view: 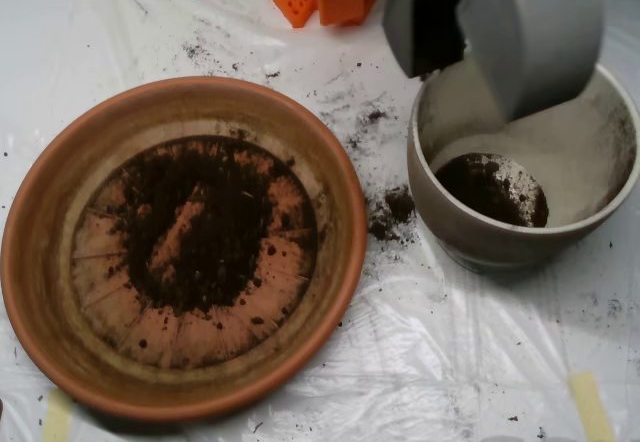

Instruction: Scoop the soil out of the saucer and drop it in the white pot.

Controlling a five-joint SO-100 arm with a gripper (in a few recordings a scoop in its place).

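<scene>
Soil (205, 227) thinly covers your saucer (40, 212); more sits inside the white pot (440, 207). Your tool (470, 32) hangs above it, halves parted. No readable writing.

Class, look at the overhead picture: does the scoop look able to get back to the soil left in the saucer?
Probably yes. The scoop hangs over the white pot, and nothing stands between it and the saucer, whose soil lies uncovered.

The light is soft and bright. The plastic sheet (450, 362) shines white and wrinkly. The scoop (500, 27) up close looks blurry. A dark shadow sits under the saucer (60, 162).
</scene>
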